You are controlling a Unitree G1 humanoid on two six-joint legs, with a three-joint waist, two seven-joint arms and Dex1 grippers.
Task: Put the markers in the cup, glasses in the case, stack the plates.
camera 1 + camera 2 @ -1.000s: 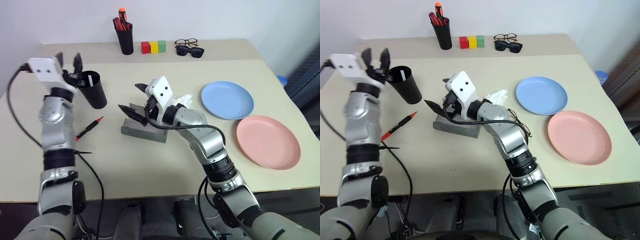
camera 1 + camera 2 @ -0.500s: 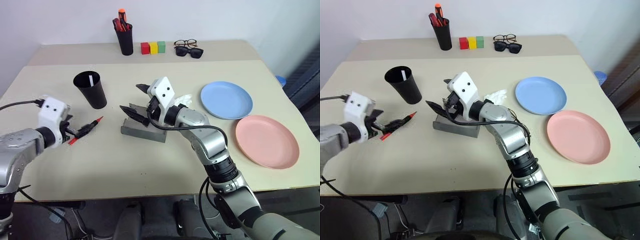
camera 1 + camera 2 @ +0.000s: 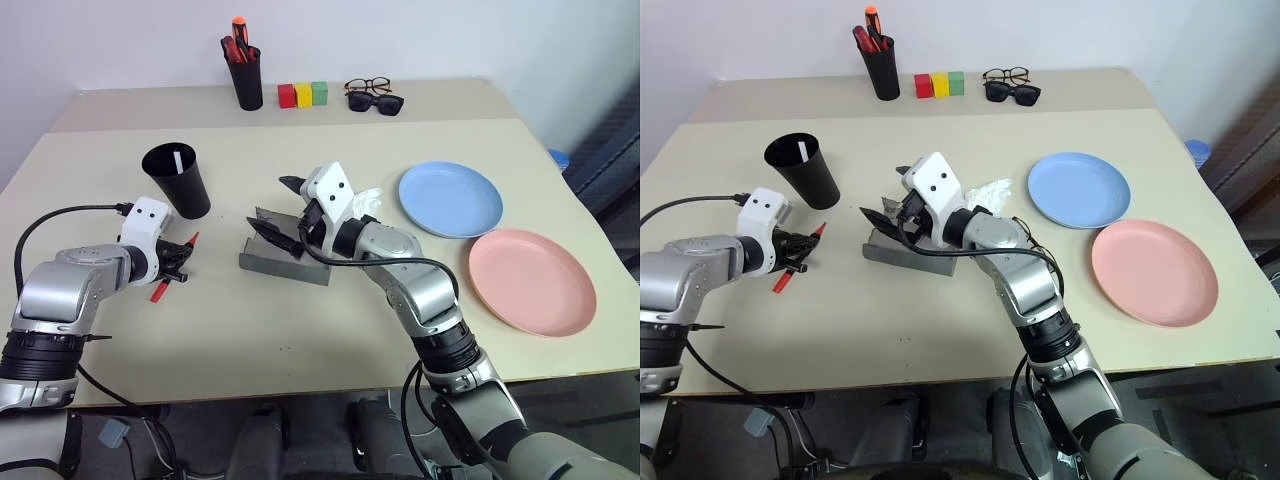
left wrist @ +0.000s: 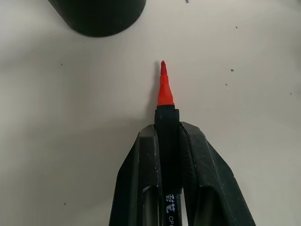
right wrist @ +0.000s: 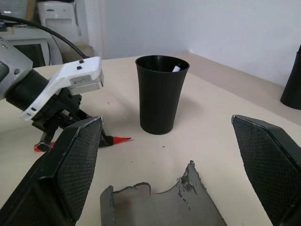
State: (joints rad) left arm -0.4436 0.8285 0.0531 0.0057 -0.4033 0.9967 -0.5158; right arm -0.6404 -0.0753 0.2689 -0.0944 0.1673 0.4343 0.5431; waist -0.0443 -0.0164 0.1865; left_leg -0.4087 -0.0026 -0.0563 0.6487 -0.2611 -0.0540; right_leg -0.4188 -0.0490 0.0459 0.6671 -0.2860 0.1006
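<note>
Beige table (image 3: 300,330) has lots of bare room along its near edge, at 6 o'clock. At 3 o'clock lie the pink plate (image 3: 532,282) and, just beside it, the blue plate (image 3: 450,199), both bare. At the middle sits the grey case (image 3: 285,257), lid up; the right gripper (image 3: 285,205) hangs over it with fingers spread wide. At 10 o'clock stands the black cup (image 3: 177,180) with a white marker (image 3: 176,157) inside. At 9 o'clock the left gripper (image 3: 176,262) is squeezed tight on the red marker (image 4: 164,92), low on the table near the cup.
</note>
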